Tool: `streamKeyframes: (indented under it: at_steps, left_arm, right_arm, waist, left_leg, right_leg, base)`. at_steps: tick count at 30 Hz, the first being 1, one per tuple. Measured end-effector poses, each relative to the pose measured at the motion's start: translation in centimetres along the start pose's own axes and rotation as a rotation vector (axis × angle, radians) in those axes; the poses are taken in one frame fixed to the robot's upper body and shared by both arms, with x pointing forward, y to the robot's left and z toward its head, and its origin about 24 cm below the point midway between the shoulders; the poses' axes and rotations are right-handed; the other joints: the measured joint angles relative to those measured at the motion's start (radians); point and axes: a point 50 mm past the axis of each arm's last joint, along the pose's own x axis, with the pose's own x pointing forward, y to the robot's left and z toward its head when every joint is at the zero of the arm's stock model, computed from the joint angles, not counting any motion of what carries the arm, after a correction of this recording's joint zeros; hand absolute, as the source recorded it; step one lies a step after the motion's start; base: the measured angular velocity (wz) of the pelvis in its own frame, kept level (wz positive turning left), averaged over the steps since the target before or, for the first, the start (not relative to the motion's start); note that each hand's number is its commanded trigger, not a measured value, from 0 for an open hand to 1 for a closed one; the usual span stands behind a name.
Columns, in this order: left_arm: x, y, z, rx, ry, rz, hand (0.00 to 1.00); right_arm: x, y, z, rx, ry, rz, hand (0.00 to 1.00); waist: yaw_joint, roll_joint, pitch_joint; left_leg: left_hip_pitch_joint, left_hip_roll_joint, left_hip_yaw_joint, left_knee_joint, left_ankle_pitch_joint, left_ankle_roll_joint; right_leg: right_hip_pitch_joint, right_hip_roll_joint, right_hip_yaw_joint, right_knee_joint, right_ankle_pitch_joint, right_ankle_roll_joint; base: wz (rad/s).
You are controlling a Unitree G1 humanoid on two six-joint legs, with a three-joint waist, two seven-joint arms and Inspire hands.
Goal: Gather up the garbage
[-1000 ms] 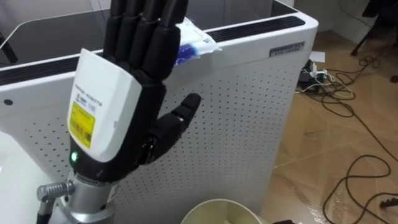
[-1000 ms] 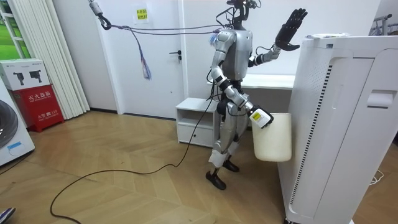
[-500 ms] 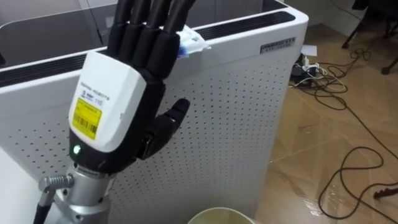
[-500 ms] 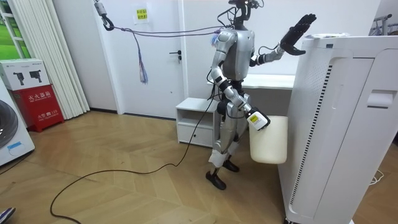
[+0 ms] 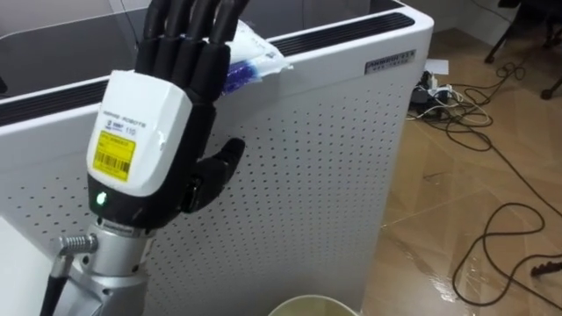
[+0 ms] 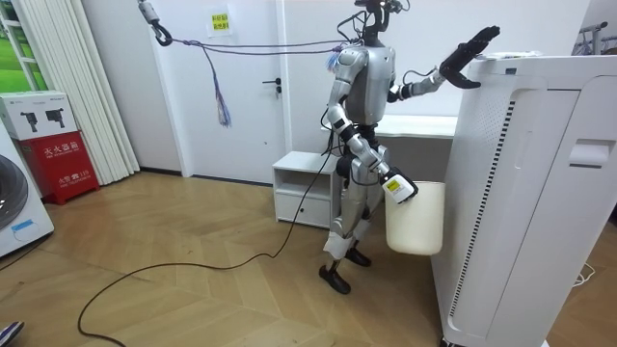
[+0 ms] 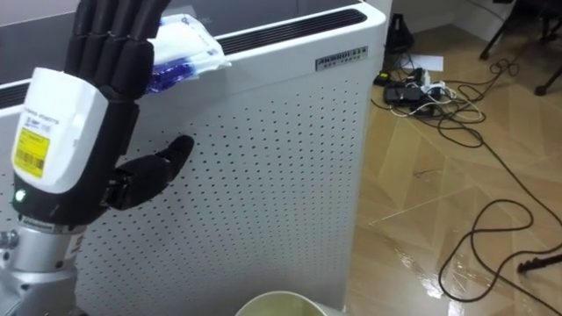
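hovering open left hand (image 5: 151,145) by wrapper (image 5: 259,55)

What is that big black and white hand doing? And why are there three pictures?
That is a walking robot's left hand. Two pictures come from cameras in its head, like two eyes looking down. The third comes from a camera standing in the room, so you see the whole robot. It stands beside a tall white box. On top of the box lies a crumpled white and blue wrapper, which is the garbage. The left hand reaches up to it with straight fingers and has not grabbed it. Low at its side, its right hand carries a pale bin, probably for the garbage.
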Motion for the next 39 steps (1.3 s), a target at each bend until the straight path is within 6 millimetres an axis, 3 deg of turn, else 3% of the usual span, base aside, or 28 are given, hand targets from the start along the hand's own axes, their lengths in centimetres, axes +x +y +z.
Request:
streamKeyframes:
  at_steps: [12, 25, 33, 38, 39]
  left_arm:
    - [0.7, 0.0, -1.0, 0.048, -0.016, -0.042, 0.0]
    - [1.5, -0.1, -1.2, 0.035, -0.001, -0.12, 0.0]
    - [1.1, -1.2, -2.1, 0.005, 0.053, -0.21, 0.0]
    - [0.8, -2.1, -2.5, -0.008, 0.082, -0.274, 0.0]
    - [0.8, -2.1, -2.6, -0.005, 0.089, -0.287, 0.36]
  right_arm:
    - [-0.1, -0.5, 1.2, -0.068, -0.03, 0.0, 1.0]
    - [-0.1, -0.4, 1.3, -0.071, -0.024, 0.015, 1.0]
    - [-0.1, -0.4, 1.1, -0.118, 0.015, 0.018, 1.0]
    - [0.0, -0.5, 1.0, -0.119, 0.041, 0.018, 1.0]
    - [0.0, -0.4, 0.9, -0.119, 0.048, 0.019, 1.0]
  waist:
    - [0.0, 0.019, -0.0008]
    - [-0.004, 0.023, -0.0003]
    - [-0.006, 0.038, 0.0094]
    - [-0.007, 0.039, 0.0099]
    - [-0.008, 0.041, 0.008]
  left_leg:
    - [-0.002, 0.008, 0.016, 0.003, 0.001, -0.002]
    - [0.004, 0.008, 0.017, 0.003, 0.002, -0.003]
    - [0.013, 0.009, 0.018, -0.005, 0.003, -0.005]
    - [0.009, 0.009, 0.019, -0.004, 0.009, -0.007]
    - [0.009, 0.009, 0.019, -0.004, 0.009, -0.008]
  right_leg:
    - [-0.008, 0.007, 0.013, 0.002, 0.012, -0.004]
    - [0.0, 0.008, 0.016, 0.002, 0.012, -0.005]
    - [0.004, 0.009, 0.015, 0.011, 0.013, -0.004]
    - [0.0, 0.009, 0.014, 0.019, 0.014, -0.006]
    - [0.0, 0.009, 0.013, 0.02, 0.014, -0.007]
  base:
    - [-0.04]
    - [0.0]
    - [0.0]
    - [0.0]
    - [0.0]
